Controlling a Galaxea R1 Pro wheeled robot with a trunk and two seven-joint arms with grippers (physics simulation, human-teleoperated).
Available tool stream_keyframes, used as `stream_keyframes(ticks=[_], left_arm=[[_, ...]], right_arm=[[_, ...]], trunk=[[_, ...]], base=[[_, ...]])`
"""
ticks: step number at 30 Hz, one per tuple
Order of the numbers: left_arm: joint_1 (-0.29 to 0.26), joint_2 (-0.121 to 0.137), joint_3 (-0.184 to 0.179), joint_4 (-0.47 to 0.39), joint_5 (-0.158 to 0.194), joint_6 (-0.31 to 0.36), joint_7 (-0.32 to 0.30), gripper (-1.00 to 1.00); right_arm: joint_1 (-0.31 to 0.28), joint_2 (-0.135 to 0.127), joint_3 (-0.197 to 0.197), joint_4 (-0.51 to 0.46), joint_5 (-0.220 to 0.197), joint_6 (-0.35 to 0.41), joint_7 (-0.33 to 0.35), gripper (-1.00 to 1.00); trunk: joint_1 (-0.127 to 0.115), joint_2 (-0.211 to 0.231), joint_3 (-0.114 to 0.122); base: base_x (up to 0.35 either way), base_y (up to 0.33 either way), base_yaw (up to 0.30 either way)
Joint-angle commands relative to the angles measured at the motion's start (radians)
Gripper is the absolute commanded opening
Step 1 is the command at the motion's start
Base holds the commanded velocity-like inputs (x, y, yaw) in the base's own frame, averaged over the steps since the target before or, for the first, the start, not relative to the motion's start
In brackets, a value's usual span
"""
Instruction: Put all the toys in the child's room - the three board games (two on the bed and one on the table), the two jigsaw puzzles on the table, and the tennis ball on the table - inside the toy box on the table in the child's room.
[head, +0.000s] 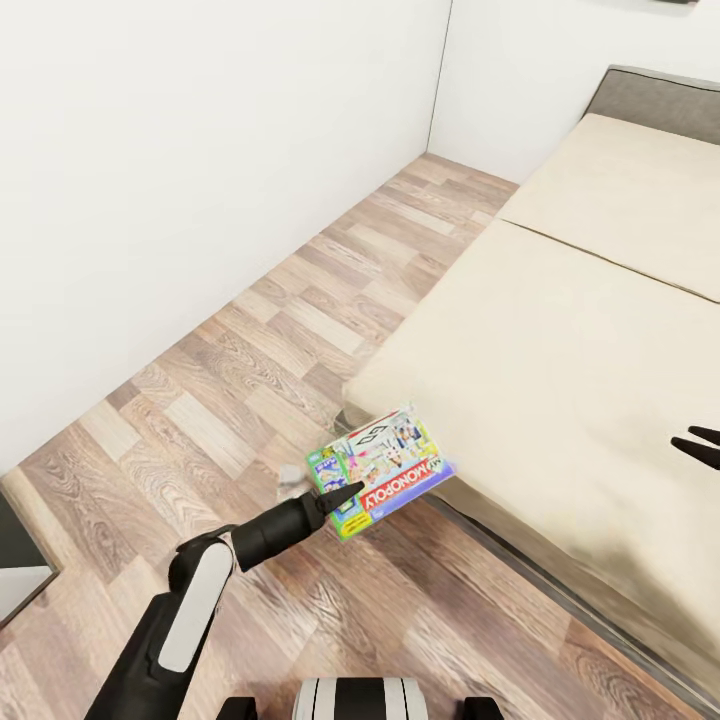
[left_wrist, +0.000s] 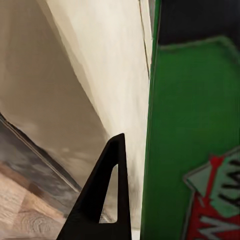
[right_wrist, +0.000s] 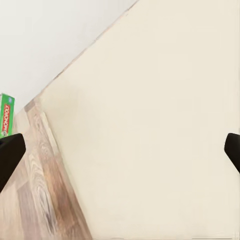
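Monopoly board game (head: 383, 468) gripped at its near edge by left gripper (head: 340, 497), fingers clamped on box, held tilted in the air at the near corner of bed (head: 560, 330), partly over mattress edge, partly over wooden floor (head: 270, 350). Lid facing up in head view: green border, red Monopoly banner, purple strip along lower edge. Seen from left wrist view: green side of box (left_wrist: 192, 135) pressed against gripper, one dark finger (left_wrist: 102, 200) alongside it, second finger hidden behind box. Beyond finger, beige mattress side and dark bed base, then floor. Left arm (head: 190, 600) extended forward from lower left, black with white panel. Right gripper (head: 697, 444) at far right edge of head view, over mattress, fingers spread apart, nothing between them. In right wrist view, two dark fingertips (right_wrist: 10, 157) at opposite edges with bare beige mattress between; green box end (right_wrist: 6, 114) visible near floor beside bed. Mattress surface beige, seam running across it, grey headboard (head: 660, 100) at far end. White wall (head: 180, 180) along floor on left, meeting second wall at room corner beyond bed.
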Motion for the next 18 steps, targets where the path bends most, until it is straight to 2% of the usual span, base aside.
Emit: stream_keyframes(ticks=[1,6,18], left_arm=[[0.014,0.004,0.010,-0.011,0.007,0.007,0.000,-1.00],[0.048,0.015,0.036,-0.036,0.008,0.008,0.002,-1.00],[0.105,0.025,0.080,-0.081,0.008,0.009,0.002,-1.00]], right_arm=[[0.007,0.011,-0.011,0.000,-0.003,-0.006,0.003,1.00],[0.032,0.052,-0.050,-0.002,-0.004,-0.054,0.007,1.00],[0.055,0.083,-0.078,-0.002,-0.004,-0.089,0.066,1.00]], trunk=[[0.000,0.000,0.000],[0.000,0.000,0.000],[0.000,0.000,0.000]], base=[[0.000,0.000,0.000],[0.000,0.000,0.000],[-0.013,0.000,0.000]])
